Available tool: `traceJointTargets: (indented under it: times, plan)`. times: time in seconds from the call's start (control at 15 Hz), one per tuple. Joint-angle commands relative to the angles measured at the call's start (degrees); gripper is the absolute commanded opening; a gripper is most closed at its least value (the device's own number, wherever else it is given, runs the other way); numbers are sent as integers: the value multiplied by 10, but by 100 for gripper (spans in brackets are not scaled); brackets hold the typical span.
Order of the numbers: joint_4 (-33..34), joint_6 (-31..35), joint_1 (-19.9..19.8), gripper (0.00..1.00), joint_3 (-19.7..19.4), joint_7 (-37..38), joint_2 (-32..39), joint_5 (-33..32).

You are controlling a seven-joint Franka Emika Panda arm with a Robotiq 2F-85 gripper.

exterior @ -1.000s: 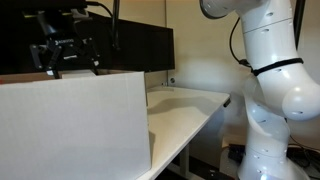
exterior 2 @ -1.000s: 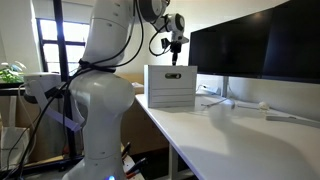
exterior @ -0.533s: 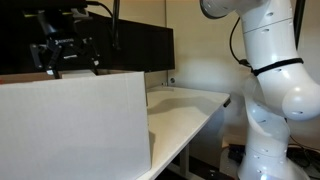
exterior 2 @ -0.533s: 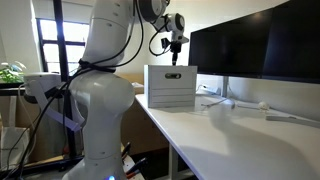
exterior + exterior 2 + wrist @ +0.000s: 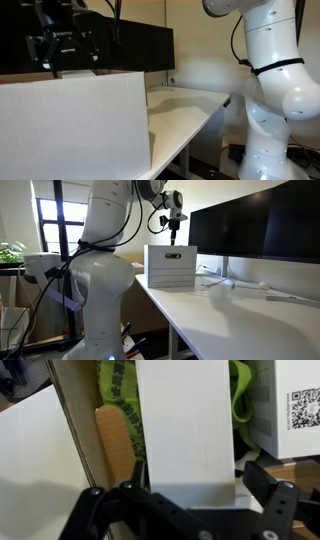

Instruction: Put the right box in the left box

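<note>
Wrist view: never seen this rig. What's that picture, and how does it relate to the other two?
It is a camera on the arm's wrist, looking down past the black gripper. The jaws appear to sit either side of a small plain white rectangular box; actual contact is hard to confirm. Below it lies the open interior of the very large white carton with brown cardboard edges, with green and white items inside. Both exterior views come from outside cameras: the white robot arm holds its gripper above the carton, which stands on a white desk by dark monitors.

A dark monitor stands on the white desk near a window
</note>
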Motion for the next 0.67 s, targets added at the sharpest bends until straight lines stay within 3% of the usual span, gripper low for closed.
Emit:
traceJointTargets:
  times: [0.0,0.6]
  plan:
    - [-10,-8,3,100,4,-15,-23,-2]
    - [9,-32,10,100,14,-16,-25,-6]
